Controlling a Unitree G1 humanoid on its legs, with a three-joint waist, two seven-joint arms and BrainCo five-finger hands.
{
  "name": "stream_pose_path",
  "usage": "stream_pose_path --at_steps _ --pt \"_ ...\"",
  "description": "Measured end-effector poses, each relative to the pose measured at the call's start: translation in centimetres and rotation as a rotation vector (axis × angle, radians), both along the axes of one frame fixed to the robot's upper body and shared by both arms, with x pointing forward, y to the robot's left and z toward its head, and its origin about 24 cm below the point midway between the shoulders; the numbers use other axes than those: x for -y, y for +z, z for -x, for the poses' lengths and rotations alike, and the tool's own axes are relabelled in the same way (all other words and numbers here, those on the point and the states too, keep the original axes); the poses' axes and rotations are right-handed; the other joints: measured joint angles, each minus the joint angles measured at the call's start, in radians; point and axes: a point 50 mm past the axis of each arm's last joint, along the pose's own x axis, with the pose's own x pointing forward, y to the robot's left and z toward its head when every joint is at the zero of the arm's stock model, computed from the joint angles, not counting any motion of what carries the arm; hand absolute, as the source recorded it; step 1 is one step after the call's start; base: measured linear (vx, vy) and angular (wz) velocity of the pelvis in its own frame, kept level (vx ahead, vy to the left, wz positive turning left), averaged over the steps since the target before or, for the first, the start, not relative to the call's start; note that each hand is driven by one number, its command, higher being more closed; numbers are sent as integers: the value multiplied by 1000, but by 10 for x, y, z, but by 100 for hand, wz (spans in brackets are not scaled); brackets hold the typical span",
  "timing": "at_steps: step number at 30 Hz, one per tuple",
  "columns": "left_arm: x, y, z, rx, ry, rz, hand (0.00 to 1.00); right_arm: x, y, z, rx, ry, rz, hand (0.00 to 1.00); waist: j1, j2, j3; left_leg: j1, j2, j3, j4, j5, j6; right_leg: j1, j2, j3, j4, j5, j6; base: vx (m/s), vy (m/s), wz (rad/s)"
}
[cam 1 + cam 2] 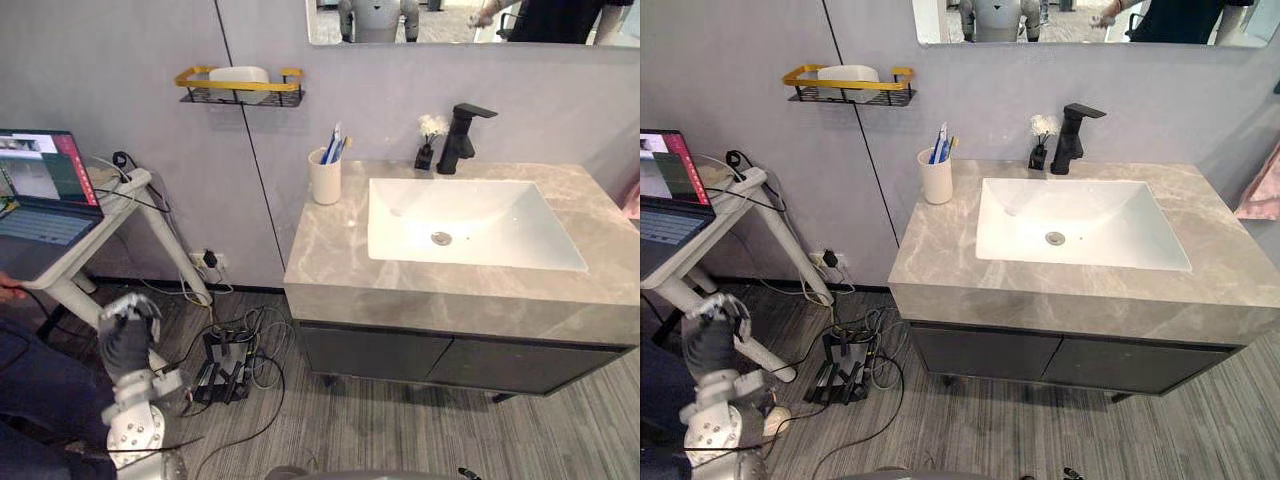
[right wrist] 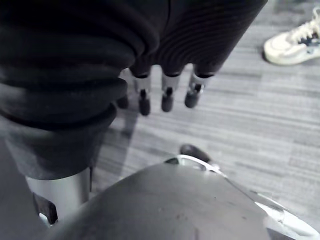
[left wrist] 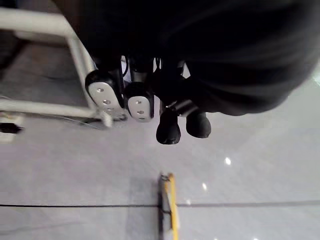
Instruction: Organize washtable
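The grey marble washtable (image 1: 330, 260) holds a white sink (image 1: 465, 220) with a black faucet (image 1: 462, 135) behind it. A white cup of toothbrushes (image 1: 325, 175) stands at the counter's back left corner. A small dark bottle with a white flower (image 1: 428, 145) sits beside the faucet. My left hand (image 1: 128, 330) is raised low at the left, well away from the counter, its fingers (image 3: 140, 102) relaxed and holding nothing. My right hand (image 2: 167, 97) hangs over the wooden floor with straight fingers, empty.
A yellow-railed wall shelf (image 1: 240, 88) carries a white item. A laptop (image 1: 45, 185) rests on a white folding stand (image 1: 130, 200) at the left, with cables and a charger (image 1: 225, 365) on the floor. A person's legs (image 1: 35, 395) and a shoe (image 2: 292, 42) are nearby.
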Motion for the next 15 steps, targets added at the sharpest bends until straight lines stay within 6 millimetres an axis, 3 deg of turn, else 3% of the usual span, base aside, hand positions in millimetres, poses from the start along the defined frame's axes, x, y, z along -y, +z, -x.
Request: stream_pose_path --at_steps 3,8,10,11,13,15 --pt "1 -51 14 -216 50 113 100 -5 -1 -3 -1 46 -4 0 -19 -7 -12 0 -1 -18 -23 10 -4 2 0 -16 0 -8 7 -1 -12 23" --pt "15 -146 59 -677 87 359 100 -7 0 -16 5 137 20 0 -26 -12 -21 -42 0 -26 -30 22 -2 -38 1 -25 0 -11 6 16 -3 6" --pt "20 -165 75 -802 110 418 100 -7 0 -18 7 130 20 0 -33 -15 -12 -57 2 -28 -33 32 -6 -52 2 -28 1 -10 5 29 -7 7" --pt "26 -176 89 -888 125 462 0 -7 1 -23 17 128 20 0 -49 -18 -1 -57 1 -35 -35 40 -10 -52 2 -32 1 -10 5 53 -10 9" --pt "34 -186 105 -989 112 498 0 -7 1 -25 23 128 20 0 -59 -21 7 -52 3 -40 -45 43 -12 -51 4 -37 1 -11 1 73 -13 16" --pt "39 -190 109 -1042 77 493 0 -7 1 -27 32 120 18 0 -74 -22 28 -48 4 -61 -44 45 -15 -30 5 -65 1 -19 1 66 -14 30"
